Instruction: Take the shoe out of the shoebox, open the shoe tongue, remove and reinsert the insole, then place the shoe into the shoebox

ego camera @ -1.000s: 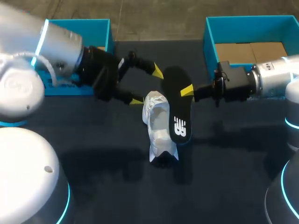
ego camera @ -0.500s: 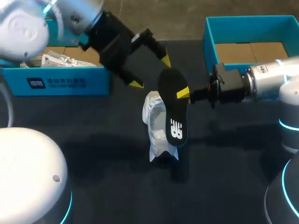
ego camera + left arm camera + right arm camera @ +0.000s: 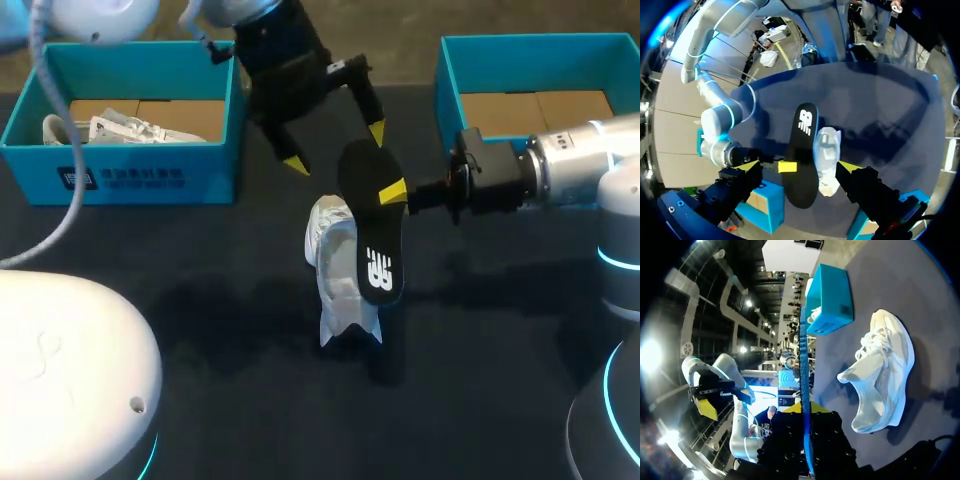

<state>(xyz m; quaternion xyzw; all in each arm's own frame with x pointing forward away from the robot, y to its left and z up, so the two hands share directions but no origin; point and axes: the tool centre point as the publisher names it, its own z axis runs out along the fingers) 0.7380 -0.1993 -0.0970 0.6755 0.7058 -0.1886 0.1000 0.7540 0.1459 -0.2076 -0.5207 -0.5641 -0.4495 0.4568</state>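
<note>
right claw (image 3: 395, 193) clamps the black insole (image 3: 372, 240) nearer its toe end, insole on edge beside the white shoe (image 3: 335, 280), which rests on the dark surface (image 3: 200, 330). left claw (image 3: 335, 148) spread wide, empty, above the insole's toe end.

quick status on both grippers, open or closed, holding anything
Left gripper: open, holding nothing.
Right gripper: closed on the black insole, holding it beside the white shoe.

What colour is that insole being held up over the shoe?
The insole is black with a white logo; the head view shows it best.
</note>
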